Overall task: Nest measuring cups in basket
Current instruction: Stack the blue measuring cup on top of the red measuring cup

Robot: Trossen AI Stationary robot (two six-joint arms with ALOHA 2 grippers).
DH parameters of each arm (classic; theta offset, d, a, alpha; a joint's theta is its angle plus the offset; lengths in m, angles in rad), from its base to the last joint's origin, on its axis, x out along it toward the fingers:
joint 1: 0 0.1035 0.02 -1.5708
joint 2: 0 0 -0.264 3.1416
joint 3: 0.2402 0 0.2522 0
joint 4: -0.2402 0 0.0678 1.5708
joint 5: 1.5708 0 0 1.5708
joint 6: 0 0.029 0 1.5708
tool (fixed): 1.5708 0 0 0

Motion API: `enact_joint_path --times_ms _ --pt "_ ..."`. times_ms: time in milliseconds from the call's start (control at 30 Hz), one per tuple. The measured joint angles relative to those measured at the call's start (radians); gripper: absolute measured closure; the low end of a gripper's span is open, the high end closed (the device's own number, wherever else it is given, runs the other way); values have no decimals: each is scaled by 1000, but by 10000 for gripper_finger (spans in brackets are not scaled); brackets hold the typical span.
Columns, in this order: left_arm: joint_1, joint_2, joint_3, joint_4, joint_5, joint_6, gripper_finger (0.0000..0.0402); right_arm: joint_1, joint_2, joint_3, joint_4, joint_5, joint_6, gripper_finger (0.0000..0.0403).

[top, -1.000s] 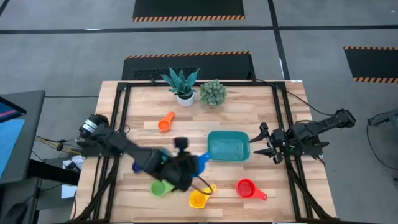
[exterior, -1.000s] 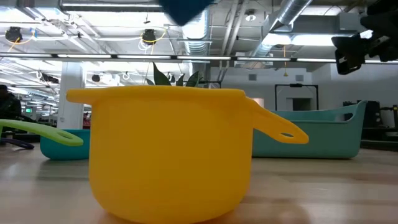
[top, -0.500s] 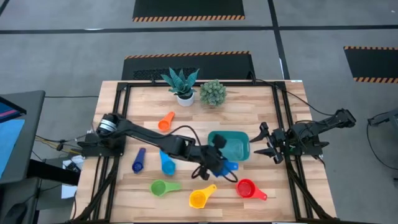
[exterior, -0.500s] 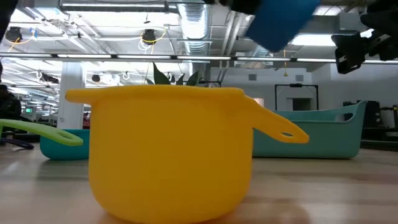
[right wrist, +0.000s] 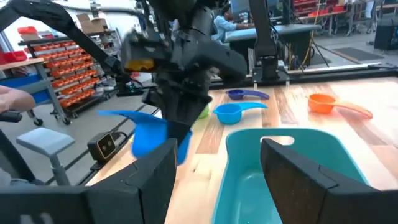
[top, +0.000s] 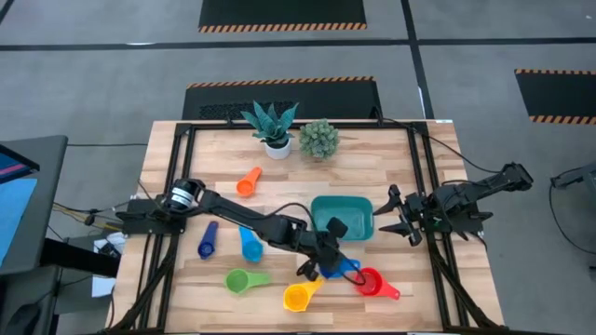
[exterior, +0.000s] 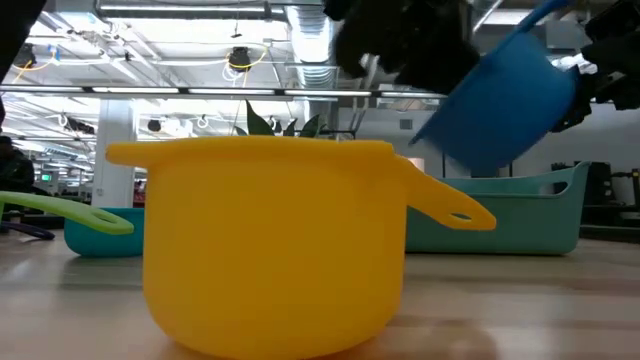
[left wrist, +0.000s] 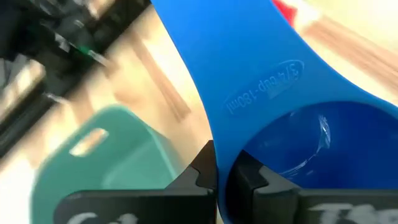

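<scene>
1. The left hand (top: 328,263) is clamped on the blue cup (top: 337,271) by its rim, held in the air just near of the basket (top: 343,220).
2. Move it far, over the basket, level it, lower slowly, then let go.
3. The right hand (top: 399,215) waits right of the basket, fingers apart.

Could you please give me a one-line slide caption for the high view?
Left hand carries a blue measuring cup beside the teal basket; right hand waits open nearby.
</scene>
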Motion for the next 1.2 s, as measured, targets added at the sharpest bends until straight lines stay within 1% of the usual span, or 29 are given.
enact_joint_path --times_ms 100,300,500,733,867,967,1100,1200 --pt "-11 16 1 -10 17 -11 401 0 0 0 -4 0 0 148" --pt "-21 51 0 -145 13 -13 401 0 0 0 -4 0 0 148" --pt "-23 64 0 -120 -49 20 401 0 2 2 -14 -2 0 148" --pt "-23 64 0 -111 -50 11 396 0 1 2 -23 -3 -1 148" --pt "-23 64 0 -115 -46 34 374 0 1 2 -24 -3 -2 148" --pt "-23 64 1 -116 -39 38 350 0 1 2 -25 -2 -2 148" --pt "-23 64 1 -122 -35 -17 314 0 1 2 -26 -2 -2 148" --pt "-23 57 1 -117 -69 -29 289 0 1 2 -27 -1 -9 148"
